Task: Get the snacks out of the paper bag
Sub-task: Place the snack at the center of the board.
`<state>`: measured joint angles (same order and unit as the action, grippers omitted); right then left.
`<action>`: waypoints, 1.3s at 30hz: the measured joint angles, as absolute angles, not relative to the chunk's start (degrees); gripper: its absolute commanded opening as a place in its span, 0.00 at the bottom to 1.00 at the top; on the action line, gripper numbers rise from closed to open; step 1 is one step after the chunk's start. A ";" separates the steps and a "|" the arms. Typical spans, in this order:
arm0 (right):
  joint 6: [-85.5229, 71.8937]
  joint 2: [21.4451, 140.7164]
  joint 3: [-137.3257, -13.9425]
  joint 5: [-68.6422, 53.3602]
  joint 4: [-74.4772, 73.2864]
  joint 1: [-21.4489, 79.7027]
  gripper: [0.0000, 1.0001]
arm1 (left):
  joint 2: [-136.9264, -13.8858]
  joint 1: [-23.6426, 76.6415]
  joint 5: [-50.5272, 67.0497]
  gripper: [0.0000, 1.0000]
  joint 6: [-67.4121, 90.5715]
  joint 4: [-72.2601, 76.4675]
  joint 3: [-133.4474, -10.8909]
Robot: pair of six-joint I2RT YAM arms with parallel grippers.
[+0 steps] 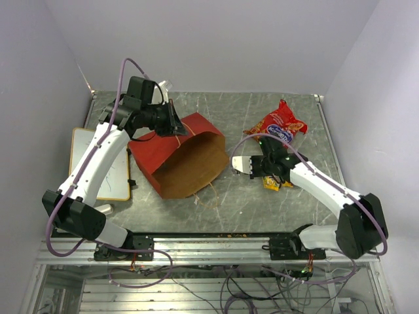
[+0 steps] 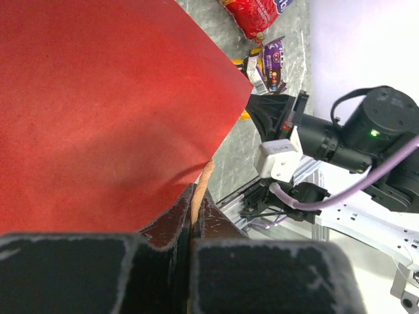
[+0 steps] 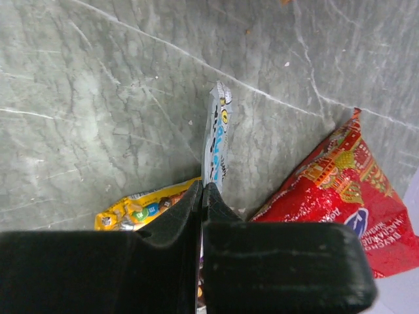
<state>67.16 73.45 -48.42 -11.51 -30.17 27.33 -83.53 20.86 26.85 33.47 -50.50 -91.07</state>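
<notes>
**Left pinching the bag handle, right pinching the blue packet by the pile**

You're holding the left gripper (image 2: 194,219) with its jaws pressed together on the handle (image 2: 204,176) of the bag (image 1: 154,160). The cord is sitting right in the pinch, and the red wall is spreading out toward 10 o'clock of the tips. The bag is lying on its side on the table (image 1: 216,108). My read is that you're lifting the top side so the mouth is gaping toward 4 o'clock in the top view, which is giving the other arm a lane in.

The right gripper (image 3: 201,191) is clamping the blue packet (image 3: 216,140) edge-on. The packet is sticking out of the jaws toward 12 o'clock, with its near end buried between the fingers. I can't tell whether its far end is touching the table.

Other snacks, relative to those jaws:
- The yellow packet (image 3: 141,210) is lying just beside the tips at 8 o'clock.
- The chip bag (image 3: 340,190) is lying at 3 o'clock, near the blue packet but apart from it.
- The purple packet (image 2: 275,62) is lying against the yellow one.

In the top view the small packets are sitting at 3 o'clock of the bag mouth and outside it, with the chip bag at 2 o'clock.

It looks like you're dropping the blue packet off next to the others. No snack is showing in the visible part of the brown interior. The deep end is hidden, so I'm not calling the bag empty.
</notes>
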 measured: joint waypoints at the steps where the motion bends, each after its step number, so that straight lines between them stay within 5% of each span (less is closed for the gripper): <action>1: 67.61 74.43 -48.42 -11.68 -29.65 26.98 0.00 | -83.55 20.86 26.79 0.07 33.47 -50.50 -91.24; 23: 72.03 75.59 -41.21 -16.14 -30.65 26.30 0.00 | -83.92 20.82 26.59 0.07 34.17 -50.37 -91.57; 31: 69.38 73.97 -40.07 -16.62 -29.93 26.30 0.26 | -83.92 20.82 26.68 0.07 34.52 -50.33 -91.57; 39: 65.63 65.28 -41.67 -19.38 -31.20 26.26 0.30 | -83.92 20.82 26.72 0.07 34.44 -50.37 -91.55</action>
